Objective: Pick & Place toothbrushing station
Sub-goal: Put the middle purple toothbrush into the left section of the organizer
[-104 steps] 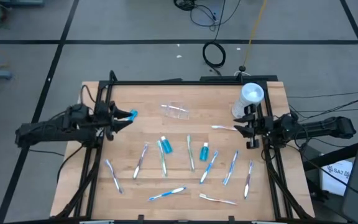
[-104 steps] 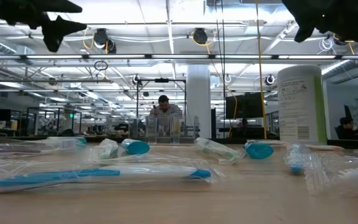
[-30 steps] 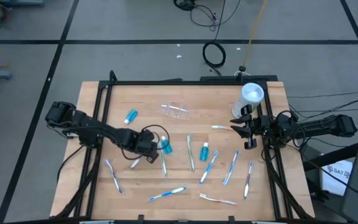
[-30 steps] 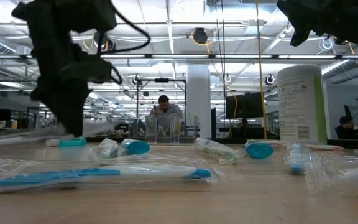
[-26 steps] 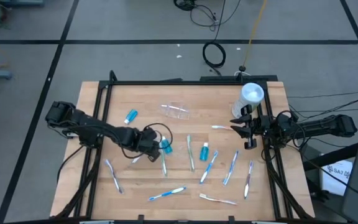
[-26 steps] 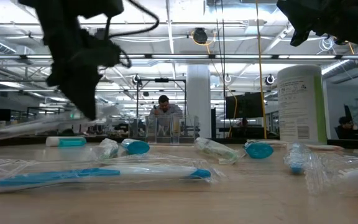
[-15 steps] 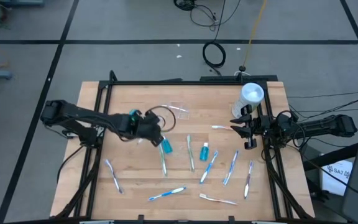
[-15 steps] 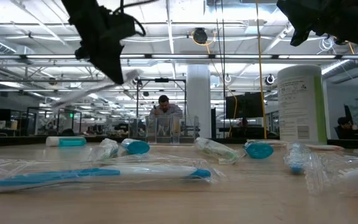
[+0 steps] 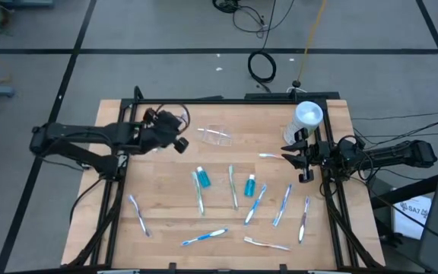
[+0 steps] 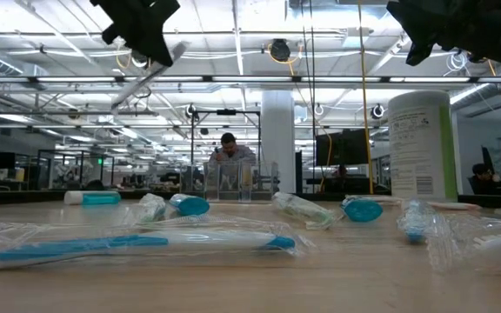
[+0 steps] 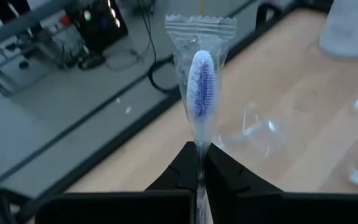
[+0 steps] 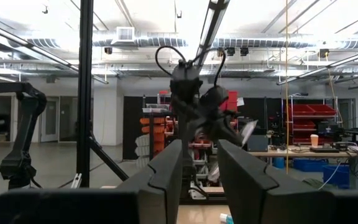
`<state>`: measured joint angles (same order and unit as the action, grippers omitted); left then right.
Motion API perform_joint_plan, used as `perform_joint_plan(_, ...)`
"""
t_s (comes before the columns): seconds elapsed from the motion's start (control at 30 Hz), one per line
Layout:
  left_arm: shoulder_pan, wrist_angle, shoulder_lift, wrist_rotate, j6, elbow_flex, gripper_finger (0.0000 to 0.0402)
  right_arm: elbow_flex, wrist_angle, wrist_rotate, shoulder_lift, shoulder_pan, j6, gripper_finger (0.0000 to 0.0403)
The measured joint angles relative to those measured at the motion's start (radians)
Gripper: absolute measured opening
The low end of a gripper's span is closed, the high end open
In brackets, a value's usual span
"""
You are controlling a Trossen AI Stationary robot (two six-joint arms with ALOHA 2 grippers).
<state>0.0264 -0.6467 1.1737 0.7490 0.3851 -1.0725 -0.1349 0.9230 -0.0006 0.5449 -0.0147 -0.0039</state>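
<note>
I have the left end effector [image 11: 200,163] raised above the table [image 9: 325,236], clenched on a wrapped toothbrush [image 11: 201,87] jutting ahead toward the clear holder [image 9: 216,135]. Right end effector [image 12: 199,163] hovers parted, empty, at the table's right edge.

A slim toothbrush with a blue-bristled head, sealed in a clear wrapper [image 11: 201,81], hangs above the wooden table's [image 9: 333,228] left rear area, pinched in the left gripper [image 11: 200,167]. A small clear plastic holder with compartments stands upright near the rear edge. Two small teal toothpaste tubes [image 9: 201,177] rest near the centre among wrapped blue, white and pink toothbrushes [image 9: 204,237] scattered toward the front edge.
</note>
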Motion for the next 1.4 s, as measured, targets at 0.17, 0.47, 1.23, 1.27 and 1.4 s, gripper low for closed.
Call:
perform_joint_plan(0.17, 0.041, 0.207, -0.015, -0.028, -0.192, 0.019, 0.0006, 0.0, 0.0, 0.0, 0.0, 0.0, 0.0, 0.0093)
perform_joint_plan(0.47, 0.167, 0.628, -0.013, -0.261, -0.35, 0.173, 0.0008, 0.0, 0.0, 0.0, 0.0, 0.0, 0.0, 0.0093)
perform_joint_plan(1.23, 0.365, 1.619, 0.1, -0.525, -0.378, 0.652, 0.0007, 0.0, -0.001, 0.0, 0.0, 0.0, -0.013, 0.0093)
perform_joint_plan(1.27, 0.369, 1.624, 0.122, -0.526, -0.377, 0.651, 0.0005, 0.0, -0.001, 0.001, 0.0, 0.0, -0.013, 0.0093)
perform_joint_plan(1.4, 0.369, 1.689, 0.217, -0.54, -0.404, 0.649, 0.0006, 0.0, -0.001, 0.003, 0.0, 0.0, -0.015, 0.0093)
